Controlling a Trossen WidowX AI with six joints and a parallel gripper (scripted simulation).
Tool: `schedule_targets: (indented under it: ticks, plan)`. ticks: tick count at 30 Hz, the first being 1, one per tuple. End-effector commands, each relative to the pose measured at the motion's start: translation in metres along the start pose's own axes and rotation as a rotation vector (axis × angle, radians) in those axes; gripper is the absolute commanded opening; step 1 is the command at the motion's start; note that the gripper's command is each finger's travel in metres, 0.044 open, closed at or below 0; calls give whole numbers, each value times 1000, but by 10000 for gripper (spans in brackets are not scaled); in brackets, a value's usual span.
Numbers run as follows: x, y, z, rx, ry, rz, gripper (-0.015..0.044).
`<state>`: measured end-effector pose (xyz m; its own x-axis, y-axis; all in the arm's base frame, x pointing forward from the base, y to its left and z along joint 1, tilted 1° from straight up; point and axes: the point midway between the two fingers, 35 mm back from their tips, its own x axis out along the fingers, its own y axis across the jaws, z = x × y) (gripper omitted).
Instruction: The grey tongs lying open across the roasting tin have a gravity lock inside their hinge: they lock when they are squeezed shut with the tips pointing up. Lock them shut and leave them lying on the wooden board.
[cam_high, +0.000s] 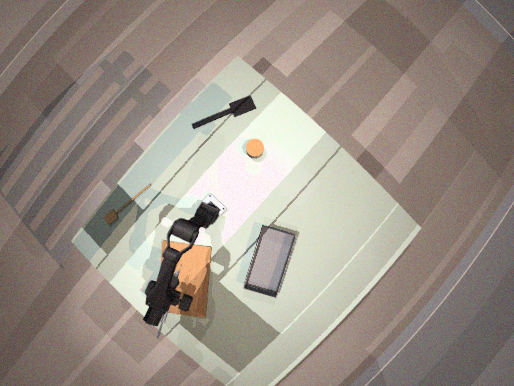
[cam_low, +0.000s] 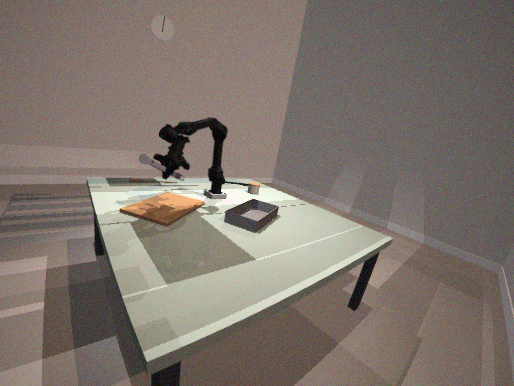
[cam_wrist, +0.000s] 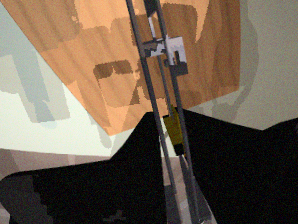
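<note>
The grey tongs (cam_high: 160, 328) (cam_low: 146, 159) (cam_wrist: 178, 49) are held in the air, their two arms close together and nearly parallel. In the exterior view they slant, with the broad pale end at the left higher than the end at the right. Whether the lock holds is not visible. My gripper (cam_high: 170, 296) (cam_low: 172, 168) (cam_wrist: 161, 117) is shut on the tongs, well above the wooden board (cam_high: 201, 260) (cam_low: 150, 213) (cam_wrist: 216, 75). The board lies flat, partly hidden by the arm in the top view. The roasting tin (cam_high: 260, 289) (cam_low: 239, 220) stands empty beside the board.
An orange-topped round pot (cam_high: 255, 147) (cam_low: 254, 188) stands behind the arm's base. A black spatula (cam_high: 243, 106) lies farther back. A small wooden brush-like tool (cam_high: 111, 217) lies near the table's left edge. The board lies near another table edge.
</note>
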<state>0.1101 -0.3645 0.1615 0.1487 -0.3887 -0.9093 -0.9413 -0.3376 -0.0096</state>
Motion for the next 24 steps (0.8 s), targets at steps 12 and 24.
schedule_targets:
  ticks: [12, 24]
  plan:
    - [-4, 0, -1, 8, 251, -3, -150]
    - [-7, 0, 5, 4, 430, -3, -150]
